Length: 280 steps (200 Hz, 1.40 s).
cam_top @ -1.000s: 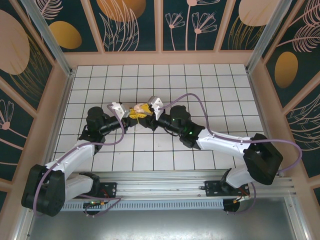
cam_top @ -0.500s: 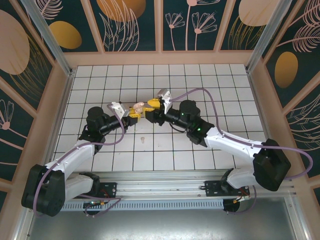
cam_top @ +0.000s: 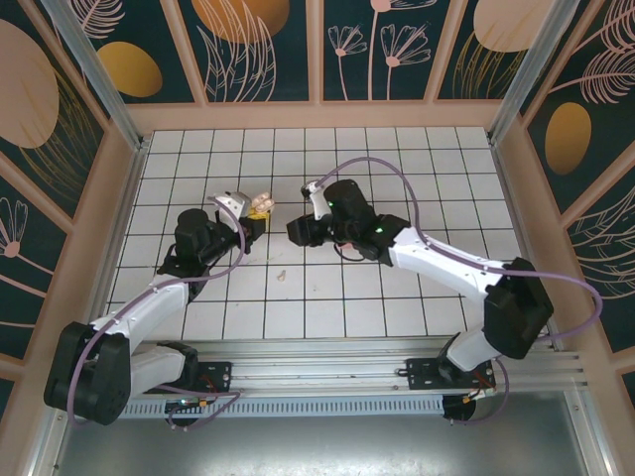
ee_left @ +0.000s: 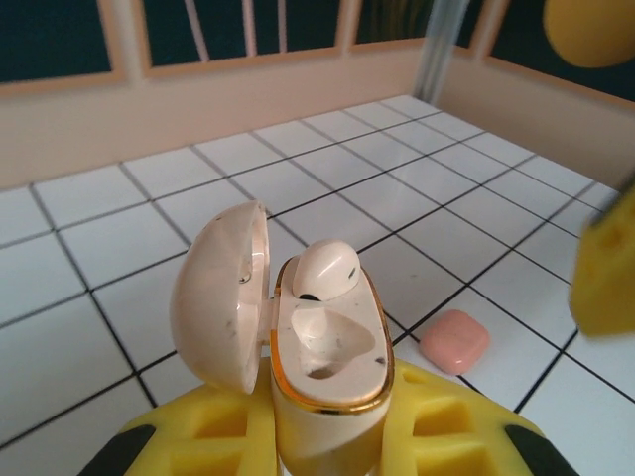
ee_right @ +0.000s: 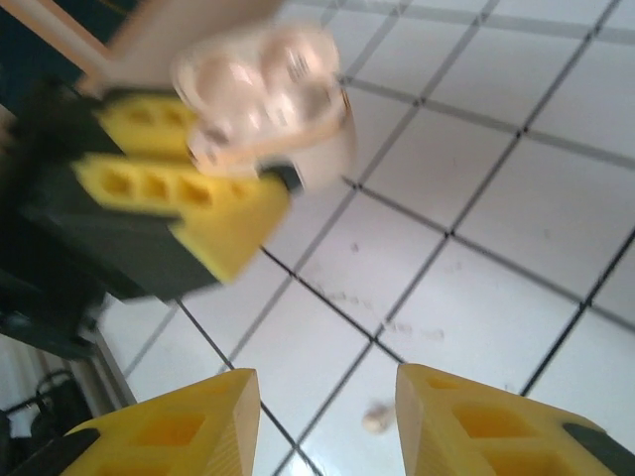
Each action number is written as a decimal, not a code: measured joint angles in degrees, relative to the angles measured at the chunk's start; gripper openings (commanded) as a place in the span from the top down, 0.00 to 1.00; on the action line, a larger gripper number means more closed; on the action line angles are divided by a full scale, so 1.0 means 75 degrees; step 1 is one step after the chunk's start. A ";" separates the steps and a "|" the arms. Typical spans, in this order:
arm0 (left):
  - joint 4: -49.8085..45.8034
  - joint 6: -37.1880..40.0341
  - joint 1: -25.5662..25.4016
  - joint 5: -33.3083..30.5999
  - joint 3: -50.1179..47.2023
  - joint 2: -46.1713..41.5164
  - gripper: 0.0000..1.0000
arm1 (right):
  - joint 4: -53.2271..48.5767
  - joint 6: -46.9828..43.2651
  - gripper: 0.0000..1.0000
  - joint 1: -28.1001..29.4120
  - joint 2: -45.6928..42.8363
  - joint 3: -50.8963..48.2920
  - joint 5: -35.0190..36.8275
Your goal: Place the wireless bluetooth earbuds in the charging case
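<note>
1. Right gripper (ee_right: 325,397): jaws apart, empty, above the tiles (ee_right: 476,317).
2. Left gripper (ee_left: 327,441): clamped on the open charging case (ee_left: 327,397).
3. Seated earbud (ee_left: 325,270) in the 12 o'clock socket; 6 o'clock socket empty.
4. Loose earbud (cam_top: 283,275) on the tiles, 5 o'clock of the case from above. Roughly half done; it needs picking and seating.

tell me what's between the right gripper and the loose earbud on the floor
Only bare white tile: in the right wrist view the earbud lies on the floor beyond the right gripper, nothing in between; the top external view agrees.
</note>
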 measured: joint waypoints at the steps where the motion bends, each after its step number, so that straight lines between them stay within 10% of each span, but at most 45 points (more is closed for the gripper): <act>1: -0.0012 -0.0017 0.0006 -0.0015 0.0000 0.0000 0.90 | -0.0032 -0.0015 0.59 0.0006 0.0017 0.0009 -0.0003; 85: -0.0434 -0.1958 0.1370 -0.0615 -0.0297 -0.0597 0.87 | -0.1810 -0.5184 0.44 0.0149 0.1282 0.0752 -0.0574; 165: -0.0431 -0.2323 0.1556 -0.0560 -0.0312 -0.0335 0.87 | -0.2838 -1.1698 0.60 -0.0082 0.2865 0.2022 -0.1644; 280: -0.0425 -0.2352 0.1661 -0.0557 -0.0315 -0.0277 0.87 | -0.3745 -1.5154 0.66 0.0557 0.4220 0.3031 -0.1291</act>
